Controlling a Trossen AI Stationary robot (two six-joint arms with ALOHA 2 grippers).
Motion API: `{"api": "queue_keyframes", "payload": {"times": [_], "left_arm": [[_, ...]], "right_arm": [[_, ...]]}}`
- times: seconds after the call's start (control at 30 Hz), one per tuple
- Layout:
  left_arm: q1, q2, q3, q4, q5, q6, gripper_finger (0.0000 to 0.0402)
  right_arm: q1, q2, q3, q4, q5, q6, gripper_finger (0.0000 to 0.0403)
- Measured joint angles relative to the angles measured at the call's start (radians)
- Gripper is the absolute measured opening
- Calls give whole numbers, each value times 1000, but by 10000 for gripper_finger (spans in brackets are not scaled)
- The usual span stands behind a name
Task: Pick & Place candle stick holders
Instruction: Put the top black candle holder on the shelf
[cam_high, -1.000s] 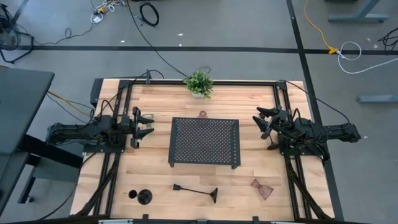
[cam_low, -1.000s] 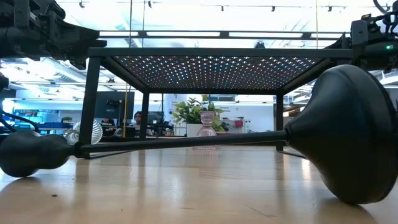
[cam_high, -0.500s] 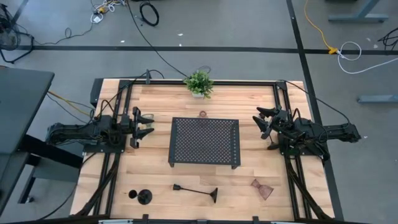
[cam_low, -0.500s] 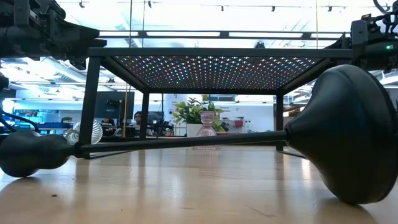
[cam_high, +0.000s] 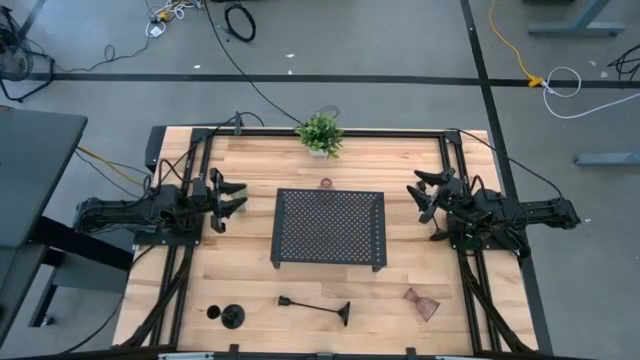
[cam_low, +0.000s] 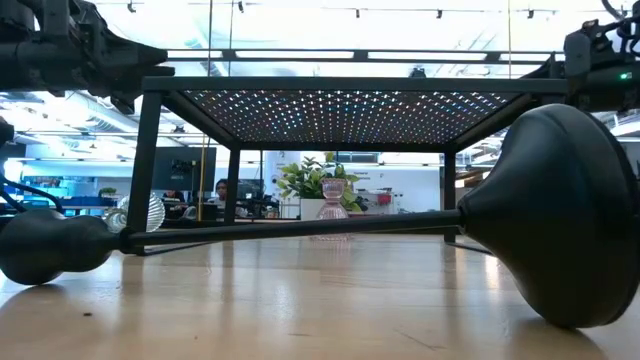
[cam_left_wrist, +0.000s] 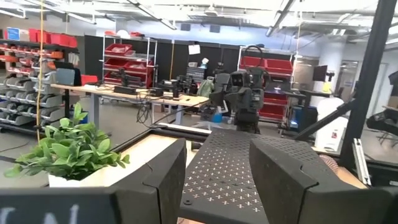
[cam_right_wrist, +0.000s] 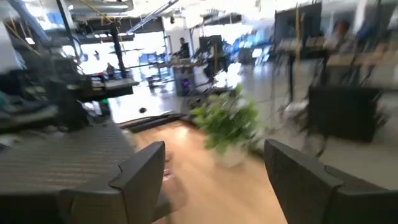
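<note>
One black stemmed holder (cam_high: 315, 306) lies on its side near the table's near edge; in the low view (cam_low: 300, 228) its flared base is at the right and its cup at the left. A second black holder (cam_high: 230, 316) is at the near left and seems to stand on its base. A pinkish glass holder (cam_high: 423, 303) lies at the near right. A small pink glass cup (cam_high: 326, 183) stands behind the tray and also shows in the low view (cam_low: 332, 210). My left gripper (cam_high: 230, 197) (cam_left_wrist: 217, 168) is open and empty, left of the tray. My right gripper (cam_high: 427, 196) (cam_right_wrist: 214, 168) is open and empty, right of it.
The black perforated tray (cam_high: 328, 228) stands on legs mid-table between the two grippers. A small potted plant (cam_high: 320, 133) stands at the far edge. A ribbed clear glass thing (cam_low: 138, 212) shows at the left in the low view. Bare wood lies between the tray and the near-edge holders.
My left gripper has shifted slightly toward the table's far edge and stays open. The holders and the tray have not moved.
</note>
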Motion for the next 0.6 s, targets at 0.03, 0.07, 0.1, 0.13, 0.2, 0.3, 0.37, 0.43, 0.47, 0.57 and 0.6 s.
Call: {"api": "queue_keyframes", "payload": {"times": [0.03, 0.07, 0.1, 0.13, 0.2, 0.3, 0.37, 0.43, 0.47, 0.57, 0.6], "left_arm": [[0, 0, 0, 0, 3, -6, 179], [0, 0, 0, -3, 8, -13, 179], [0, 0, 0, -7, 13, -23, 179], [0, 0, 0, -11, 16, -32, 179], [0, 0, 0, -15, 19, -37, 179], [0, 0, 0, -21, 19, -38, 179], [0, 0, 0, -24, 19, -38, 179], [0, 0, 0, -26, 19, -39, 179], [0, 0, 0, -29, 19, -39, 179], [0, 0, 0, -35, 16, -39, 179], [0, 0, 0, -39, 16, -39, 179]], "right_arm": [[0, 0, 0, 12, 7, -46, 272], [0, 0, 0, 21, 9, -78, 272], [0, 0, 0, 26, 9, -90, 272], [0, 0, 0, 30, 8, -90, 272], [0, 0, 0, 31, 8, -70, 272], [0, 0, 0, 38, 8, -17, 272], [0, 0, 0, 69, 8, -5, 272], [0, 0, 0, 103, 6, 34, 272], [0, 0, 0, 118, 5, 73, 272], [0, 0, 0, 183, 27, 160, 272], [0, 0, 0, 209, 48, 165, 272]]}}
